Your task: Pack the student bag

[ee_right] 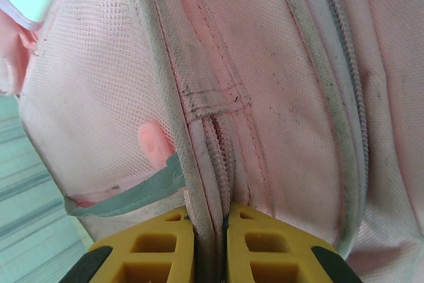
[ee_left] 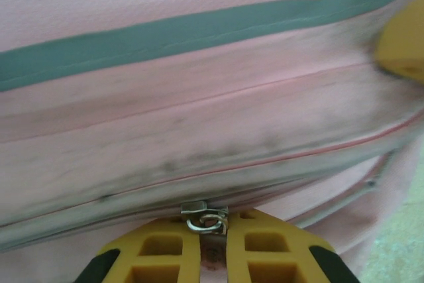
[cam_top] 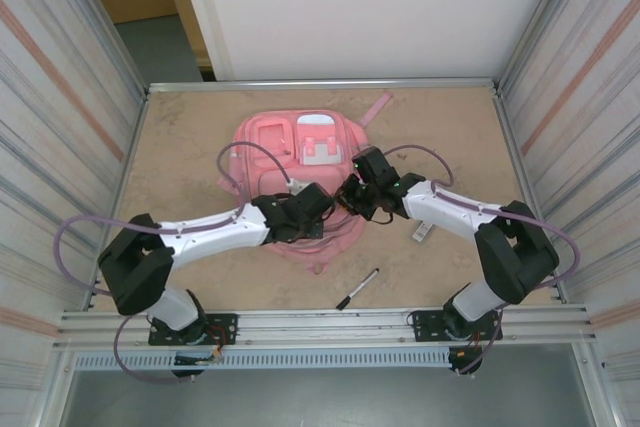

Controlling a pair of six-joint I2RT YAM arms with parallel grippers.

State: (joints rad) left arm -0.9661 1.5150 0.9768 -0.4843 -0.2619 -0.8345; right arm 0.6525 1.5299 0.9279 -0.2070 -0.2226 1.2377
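We see the student bag [cam_top: 265, 137], a pink backpack, lying flat mid-table w/ pockets facing up. Its long axis runs from the near side toward the far wall, and one strap [cam_top: 378, 107] trails off at far right. Both arms meet over its near end, one from each side, so the bag lies directly ahead of and under both, about equally close. In the left wrist view the left gripper [ee_left: 213, 233] has its yellow fingers drawn nearly together w/ a small metal zip pull [ee_left: 205, 217] pinched at the tips; the zip line runs sideways across that view, below a grey-green trim band [ee_left: 199, 31]. In the right wrist view the right gripper [ee_right: 211, 223] is clamped on a ridge of bag fabric along a zip, apparently bracing it. We judge the next move is to draw the pull along the zip, i.e. crosswise to the left fingers, while the right keeps tension. Room: bare table [cam_top: 180, 147] lies either side of the bag. A pen [cam_top: 357, 288] lies near the front edge, apart from the bag, and a small pale item [cam_top: 422, 232] sits just beside the right forearm. The side walls limit elbow swing.
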